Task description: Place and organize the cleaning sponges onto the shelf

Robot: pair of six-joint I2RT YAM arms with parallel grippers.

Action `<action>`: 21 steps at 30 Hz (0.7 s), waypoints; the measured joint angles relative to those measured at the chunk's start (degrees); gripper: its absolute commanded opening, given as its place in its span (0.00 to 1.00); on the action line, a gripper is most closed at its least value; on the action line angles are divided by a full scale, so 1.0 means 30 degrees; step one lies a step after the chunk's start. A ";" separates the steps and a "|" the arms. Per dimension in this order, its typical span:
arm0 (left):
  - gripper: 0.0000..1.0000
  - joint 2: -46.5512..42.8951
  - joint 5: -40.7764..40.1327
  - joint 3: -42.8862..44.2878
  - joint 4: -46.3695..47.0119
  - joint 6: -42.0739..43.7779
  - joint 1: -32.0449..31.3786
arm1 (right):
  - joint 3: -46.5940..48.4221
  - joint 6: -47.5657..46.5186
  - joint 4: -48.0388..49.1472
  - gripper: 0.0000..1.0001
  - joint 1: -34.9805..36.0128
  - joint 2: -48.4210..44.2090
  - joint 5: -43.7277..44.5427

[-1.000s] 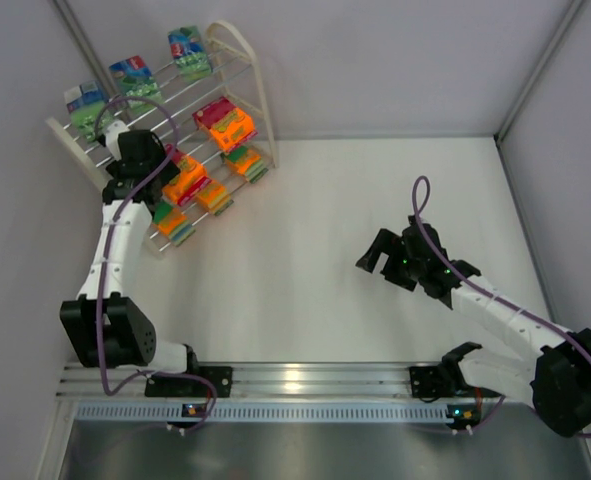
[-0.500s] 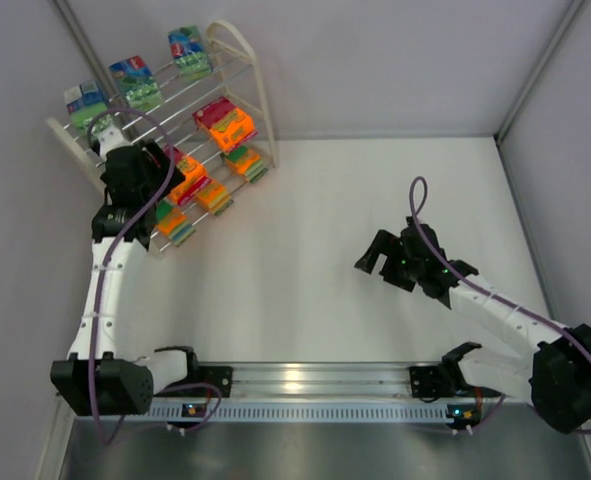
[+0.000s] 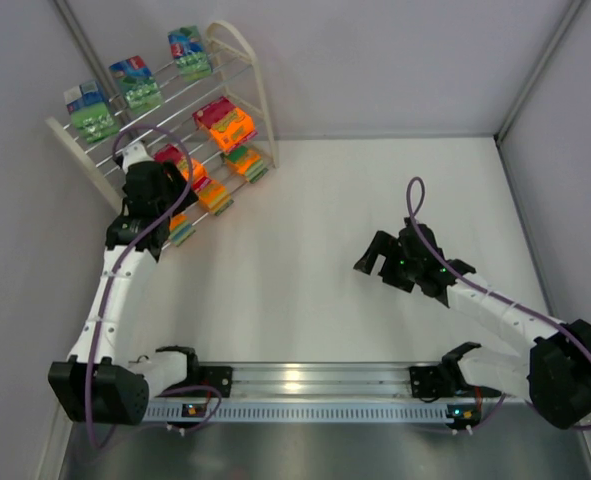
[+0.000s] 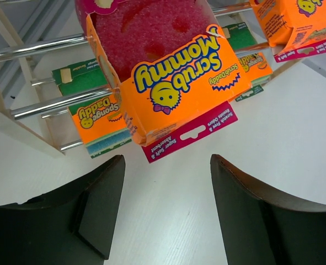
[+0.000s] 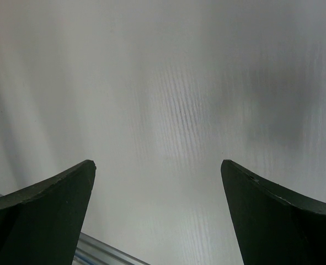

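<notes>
LOC: cleaning sponges (image 3: 225,125) all rest on the shelf (image 3: 240,45), table's far left corner | LEFT: left gripper (image 4: 167,161) fingers apart, empty, facing orange pack (image 4: 163,72) | RIGHT: right gripper (image 5: 157,165) fingers wide apart, empty | HANDLING: judged light, soft, wrap slippery; pinch across the short sides

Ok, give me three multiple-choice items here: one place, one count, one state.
1. Green packs on the shelf's top tier? A one B three C five
2. Where are the right jaws? A over bare table B at the shelf C on a pack
3. The left jaws are: A shut on a pack B open, empty C shut, empty
Answers: 1 B, three sit in a row; 2 A, that wrist view shows only tabletop; 3 B, the orange-labelled pack lies beyond the parted jaws.
</notes>
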 measured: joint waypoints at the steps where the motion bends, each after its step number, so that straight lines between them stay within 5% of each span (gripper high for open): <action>1: 0.69 0.0029 -0.0240 -0.0022 0.0007 0.0036 0.0000 | -0.0007 0.0000 0.0007 0.99 0.0022 0.0000 0.0007; 21: 0.68 0.2353 -0.3002 -0.0044 0.0954 0.1428 0.0000 | -0.0219 0.0007 0.0087 0.99 0.0073 0.0605 0.0000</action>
